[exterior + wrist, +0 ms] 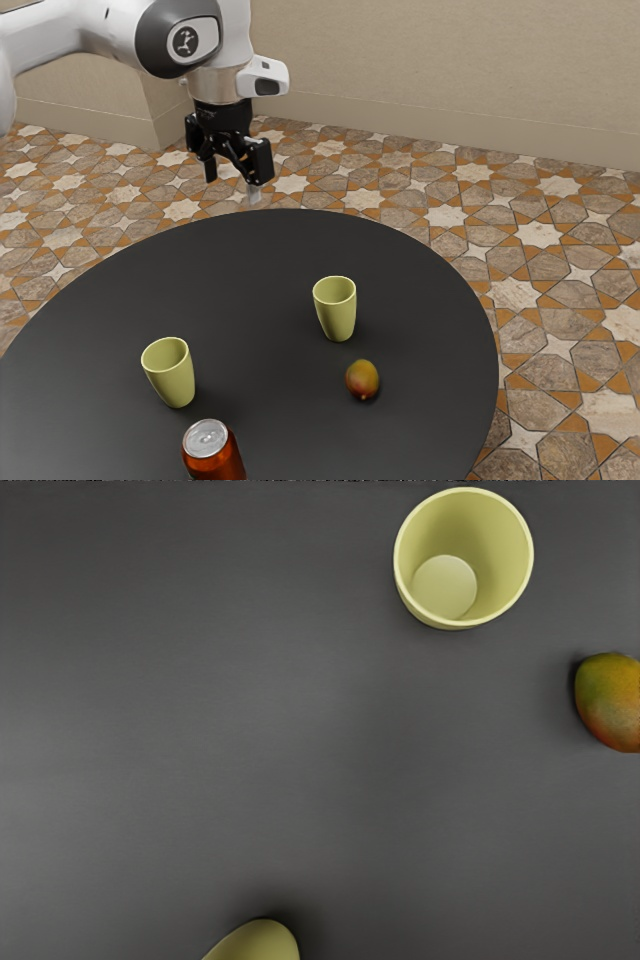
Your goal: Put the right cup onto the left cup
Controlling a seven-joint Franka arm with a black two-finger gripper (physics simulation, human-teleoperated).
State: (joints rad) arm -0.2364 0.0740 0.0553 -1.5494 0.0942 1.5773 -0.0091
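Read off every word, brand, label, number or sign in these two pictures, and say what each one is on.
Words, brands, numbers: none that I can read.
Sign: a small pale emblem in a dark circle, on the arm's rounded joint; too small to make out any lettering.
Can: no readable text on its lid or red side.
Cups and mango: no marking that I can see.

A mango (610, 702) lies near one cup (464, 558), farther from another cup (260, 943).
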